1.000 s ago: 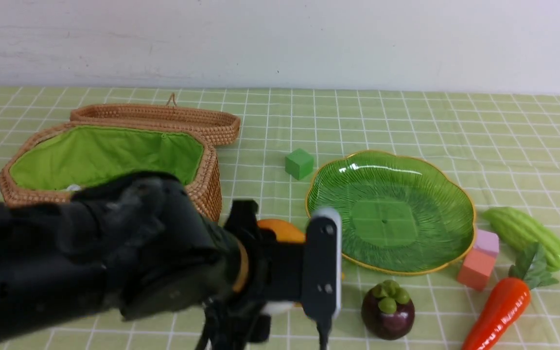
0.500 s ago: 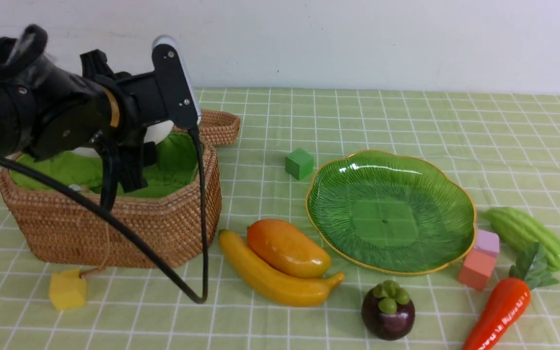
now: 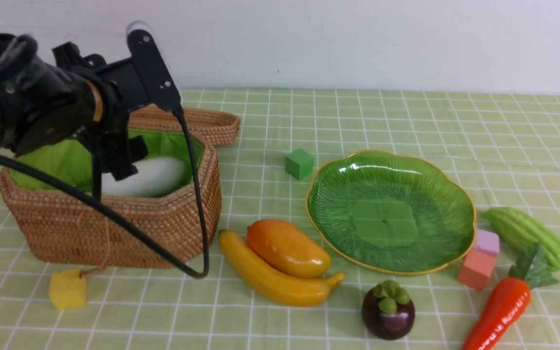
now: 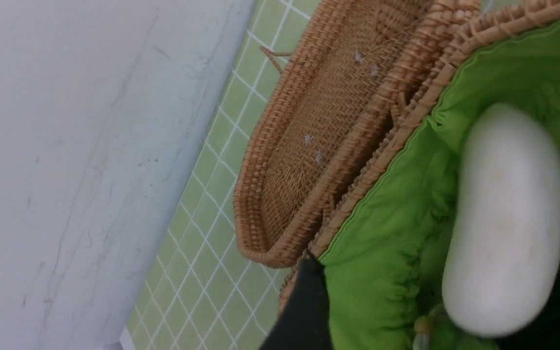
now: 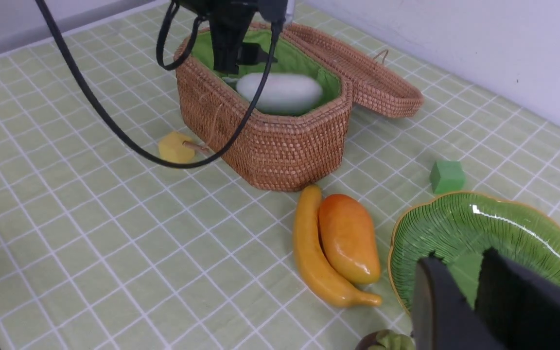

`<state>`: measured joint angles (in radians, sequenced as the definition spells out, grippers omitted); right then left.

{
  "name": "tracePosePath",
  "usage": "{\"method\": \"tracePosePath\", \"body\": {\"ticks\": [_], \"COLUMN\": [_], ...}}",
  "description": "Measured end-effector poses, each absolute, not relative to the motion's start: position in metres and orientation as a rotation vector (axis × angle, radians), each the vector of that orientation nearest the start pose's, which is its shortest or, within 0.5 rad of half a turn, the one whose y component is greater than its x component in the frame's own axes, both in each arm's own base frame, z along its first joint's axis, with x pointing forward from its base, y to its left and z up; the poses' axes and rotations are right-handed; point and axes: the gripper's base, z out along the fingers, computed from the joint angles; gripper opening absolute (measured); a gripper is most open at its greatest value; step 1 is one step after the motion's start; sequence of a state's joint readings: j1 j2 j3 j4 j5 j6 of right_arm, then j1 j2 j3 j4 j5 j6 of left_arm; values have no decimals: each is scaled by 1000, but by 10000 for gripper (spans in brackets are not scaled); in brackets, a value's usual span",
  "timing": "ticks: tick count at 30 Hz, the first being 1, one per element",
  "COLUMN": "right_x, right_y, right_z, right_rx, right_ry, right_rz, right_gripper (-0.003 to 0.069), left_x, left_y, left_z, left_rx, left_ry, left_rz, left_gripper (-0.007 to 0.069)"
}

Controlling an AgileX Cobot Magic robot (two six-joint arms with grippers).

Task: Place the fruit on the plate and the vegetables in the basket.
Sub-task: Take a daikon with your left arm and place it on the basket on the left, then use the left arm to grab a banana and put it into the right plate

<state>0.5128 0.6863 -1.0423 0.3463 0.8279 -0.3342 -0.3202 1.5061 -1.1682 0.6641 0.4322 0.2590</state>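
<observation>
Left gripper (image 3: 122, 165), jaws wide, hangs over the radish (image 3: 151, 175) in the basket (image 3: 153, 228); banana (image 3: 270, 282) lies slantwise to its near right. Right gripper (image 5: 460, 260) barely parted, empty.

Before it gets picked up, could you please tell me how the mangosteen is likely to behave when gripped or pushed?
The mangosteen is round, so a push would probably roll it across the flat tablecloth. Its skin shines, so it may slip unless gripped across its widest part. It looks hard-shelled, so probably stiff rather than squashy.
</observation>
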Motion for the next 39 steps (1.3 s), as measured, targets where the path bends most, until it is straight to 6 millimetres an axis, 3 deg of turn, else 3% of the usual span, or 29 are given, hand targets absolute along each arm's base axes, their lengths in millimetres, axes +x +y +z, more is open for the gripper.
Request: {"method": "tracePosePath", "body": {"ticks": [4,7,11,14,15,17,18,21,25,30,39], "right_x": [81,81,81,81,81,80,79,78,77,77,77], "right_y": [72,72,72,72,72,72,72,71,71,71,71], "right_z": [429,429,429,428,428,426,425,423,421,421,421], "right_rx": [-742,-742,-742,-747,-748,-764,-767,-789,-797,-798,-797], "right_ry": [1797,1797,1797,1804,1805,1828,1832,1863,1873,1875,1874], "right_rz": [519,519,519,519,519,520,520,521,518,517,518], "right_gripper": [143,143,143,143,143,143,143,144,146,148,155], "left_x": [312,281,243,225,224,225,226,236,245,253,263], "left_y": [-88,-116,-164,-194,-197,-214,-215,-226,-234,-239,-238], "left_z": [336,348,329,298,294,268,266,239,215,193,188], "left_rx": [1027,1082,1442,1794,1820,1992,1998,2068,2114,2178,2147], "left_ry": [1931,1924,1854,1741,1735,1673,1671,1659,1644,1619,1598], "left_rz": [546,409,253,201,192,183,184,192,210,252,264], "left_gripper": [599,451,225,165,164,218,225,372,494,519,478]}}
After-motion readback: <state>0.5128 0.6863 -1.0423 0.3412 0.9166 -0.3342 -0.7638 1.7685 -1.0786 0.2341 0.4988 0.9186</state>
